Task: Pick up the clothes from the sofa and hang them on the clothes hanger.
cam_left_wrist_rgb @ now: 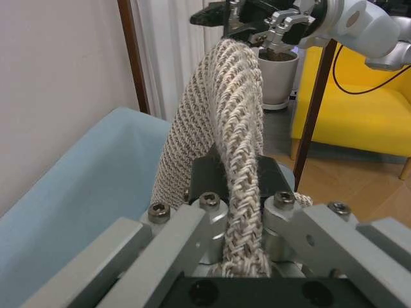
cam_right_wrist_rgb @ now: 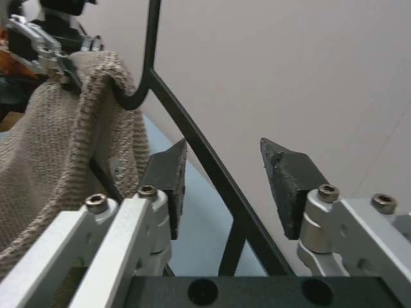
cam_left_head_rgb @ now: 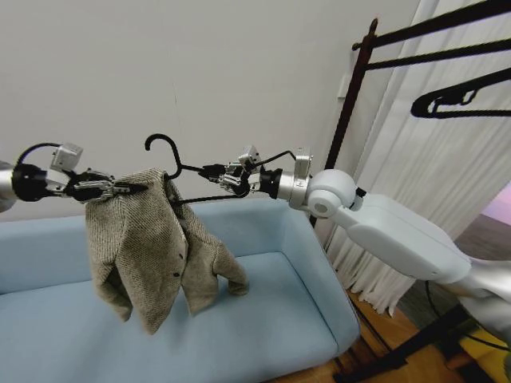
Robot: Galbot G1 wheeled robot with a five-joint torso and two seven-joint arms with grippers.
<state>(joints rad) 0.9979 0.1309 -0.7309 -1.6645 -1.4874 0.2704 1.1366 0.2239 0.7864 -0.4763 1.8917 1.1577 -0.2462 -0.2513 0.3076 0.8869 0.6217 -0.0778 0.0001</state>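
The left gripper is out on the left, above the sofa, with its fingers closed tight on a fold of the tweed jacket at the shoulder. That pinch carries the weight of the garment, so the rest hangs free and well clear of the seat cushions. It also keeps the shoulder stretched out along the left arm of the black hanger, where the cloth is already draped over the wire.

The right gripper reaches in from the right to the hanger's bare right arm. Its fingers stand wide apart, one pad on each side of the wire, which runs between them close to one pad, so they straddle the hanger and do not clamp it. I judge this spread is there to let go of the hanger and draw away before the other side of the jacket is worked on, since the right shoulder of the jacket sags below the wire and is not yet over it.

The clothes rack stands far right, beyond the sofa end, with another hanger on its rail, well apart from both grippers, so hanging is not yet done
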